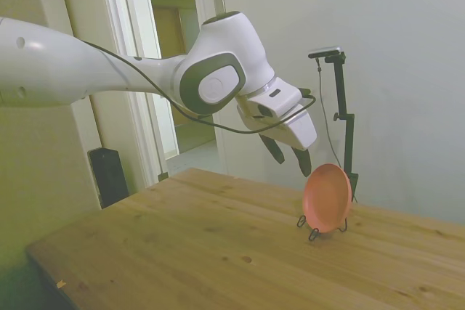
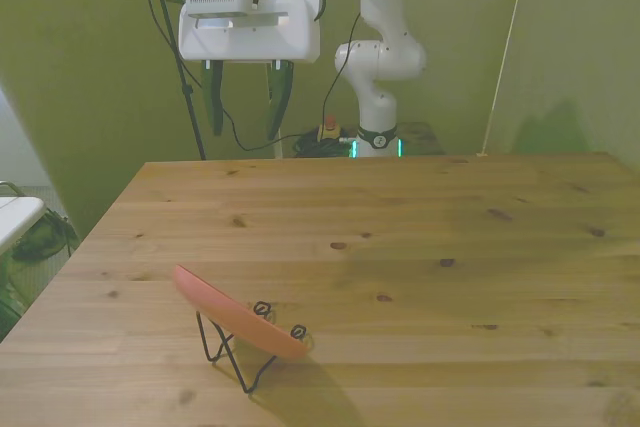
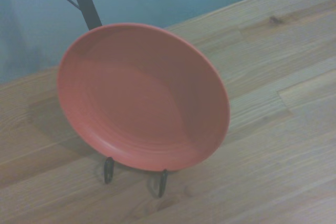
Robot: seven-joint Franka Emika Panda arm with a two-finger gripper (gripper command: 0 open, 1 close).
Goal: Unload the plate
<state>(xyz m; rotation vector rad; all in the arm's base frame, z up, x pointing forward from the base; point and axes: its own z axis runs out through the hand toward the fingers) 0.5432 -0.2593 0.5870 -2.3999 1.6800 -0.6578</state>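
Pale walls and an open doorway stand behind the wooden worktop (image 1: 218, 252) in the side view. From there the white arm reaches in and its end effector (image 1: 289, 156) hangs in the air with its two dark fingers spread apart and nothing between them. It sits just above and a little short of the plate (image 1: 327, 197), which stands tilted on edge in a thin black wire stand (image 1: 314, 229) towards the far end of the worktop. Nothing touches the plate yet, so I would say this is the approach, with the grasp not yet made.

Seen from the front view, the end effector is high up on the front view's left, jaws plainly apart, well above the wood. The plate leans back in its wire stand close to the near edge, on the front view's left, its rim showing as a slanted pink band.

Close up in the wrist view, the plate fills about a quarter of the picture, its smooth inner face turned towards the camera, two black prongs of the stand hooked under its lower rim.

To my mind the next move calls for bringing the fingers down over the upper rim, one on each face, closing firmly, then lifting up and clear of the prongs so the light stand does not come along or tip.
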